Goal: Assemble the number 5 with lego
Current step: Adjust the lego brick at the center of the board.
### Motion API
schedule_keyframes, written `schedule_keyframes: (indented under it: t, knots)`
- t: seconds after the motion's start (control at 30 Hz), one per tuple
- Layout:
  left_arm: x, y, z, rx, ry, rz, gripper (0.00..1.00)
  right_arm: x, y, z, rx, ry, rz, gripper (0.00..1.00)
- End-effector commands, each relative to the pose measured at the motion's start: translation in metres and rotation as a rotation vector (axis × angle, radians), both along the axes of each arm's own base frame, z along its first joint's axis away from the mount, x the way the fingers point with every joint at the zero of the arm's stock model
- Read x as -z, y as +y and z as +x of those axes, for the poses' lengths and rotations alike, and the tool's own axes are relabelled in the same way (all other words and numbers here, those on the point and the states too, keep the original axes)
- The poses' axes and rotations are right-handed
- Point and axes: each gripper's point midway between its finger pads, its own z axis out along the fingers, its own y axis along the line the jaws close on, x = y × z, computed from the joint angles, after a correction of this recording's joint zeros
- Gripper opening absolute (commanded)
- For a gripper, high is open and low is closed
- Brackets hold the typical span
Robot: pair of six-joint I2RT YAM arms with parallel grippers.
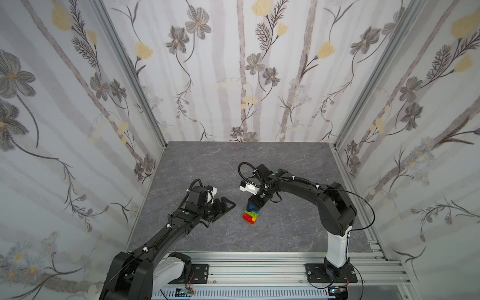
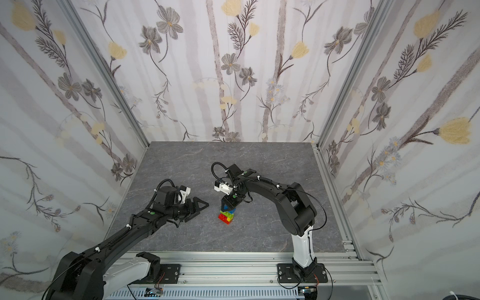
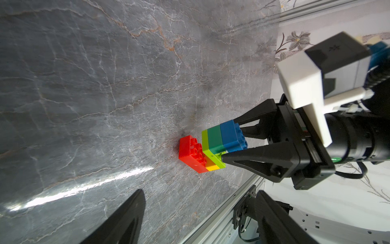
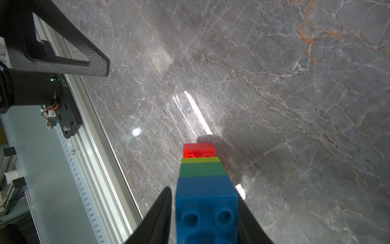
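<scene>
the number 5 (image 3: 213, 140) stands under the right pincer (image 3: 229, 139), its blue brick (image 3: 231, 135) between jaws i cannot tell are pinching or loose; best spread fully, then rise straight, while the left pincer (image 1: 225, 212) hangs spread, empty, nearby.

Bright, even light, maybe from above. White glare streaks on grey table (image 4: 274, 63). Soft dark shadow (image 4: 225, 145) by red brick (image 4: 198, 150). Blurry on blue brick (image 4: 205, 211). Bent edges in both top views.

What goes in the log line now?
left tool: open, empty | right tool: around blue brick, gap beside one finger | number 5: built, red brick on table
</scene>
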Motion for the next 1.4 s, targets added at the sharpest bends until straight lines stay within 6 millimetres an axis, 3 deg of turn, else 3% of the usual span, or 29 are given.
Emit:
schedule_keyframes:
  t: [0.0,0.4,0.8,1.03,1.2,1.37]
  knots:
    - [-0.003,0.000,0.002,0.004,-0.011,0.005,0.82,-0.002,0.002,-0.003,-0.013,0.029,0.024,0.46]
    - [-0.002,0.002,-0.002,0.009,-0.001,0.020,0.81,0.006,-0.006,0.020,0.020,0.017,0.009,0.52]
    - [0.013,0.011,-0.013,0.028,0.056,0.113,0.77,-0.012,-0.021,0.041,0.100,-0.071,-0.032,0.55]
    - [0.018,0.002,-0.010,0.079,0.058,0.171,0.68,-0.028,-0.043,0.023,0.213,-0.081,-0.059,0.54]
    - [0.027,-0.010,-0.005,0.124,0.059,0.223,0.62,-0.013,-0.060,0.000,0.353,-0.053,-0.074,0.48]
    - [0.037,-0.019,0.001,0.146,0.079,0.236,0.59,0.008,-0.058,-0.020,0.425,-0.038,-0.057,0.44]
